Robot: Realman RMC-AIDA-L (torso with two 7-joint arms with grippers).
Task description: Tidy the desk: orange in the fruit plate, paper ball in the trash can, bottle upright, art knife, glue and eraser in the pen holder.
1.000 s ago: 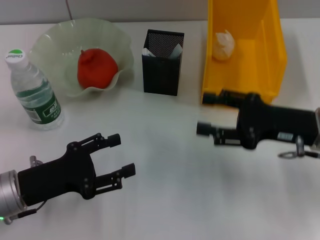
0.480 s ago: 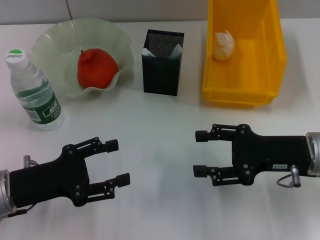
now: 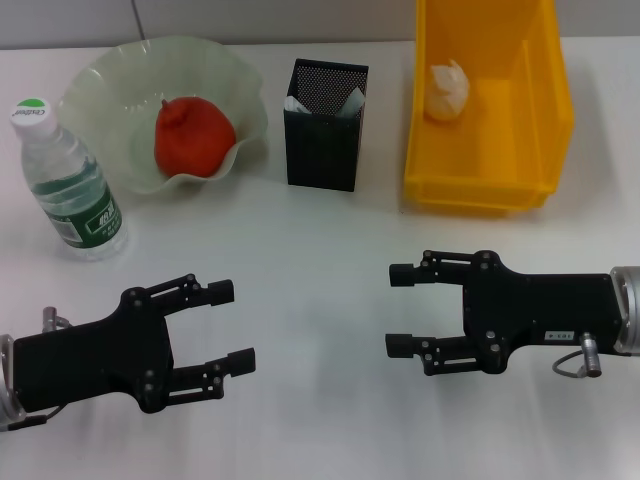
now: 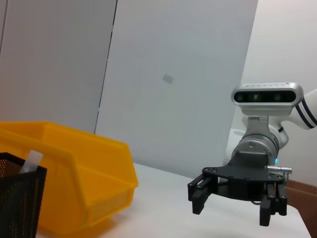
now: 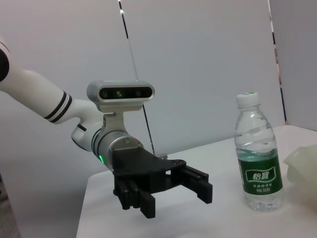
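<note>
Both arms lie low over the near part of the white worktop (image 3: 320, 250), reaching inward from opposite sides so that their black pincers face each other across a bare stretch. The left pincer (image 3: 232, 325) sits at the near left, angled slightly toward the far side, its two fingers spread with nothing between them. The right pincer (image 3: 400, 309) sits at the near right, held level and pointing left, its fingers likewise spread and empty. Along the far edge, the wide pale green glass fruit plate with a ruffled rim (image 3: 105, 80) holds the red-orange round orange (image 3: 192, 137). Just left of it and nearer, the clear plastic bottle with a green label and green-topped white cap (image 3: 68, 180) stands upright. The square black mesh pen holder (image 3: 323, 140) stands in the middle with pale items poking above its rim. To its right, the bright yellow rectangular trash can (image 3: 520, 130) contains the crumpled white paper ball (image 3: 448, 90).
</note>
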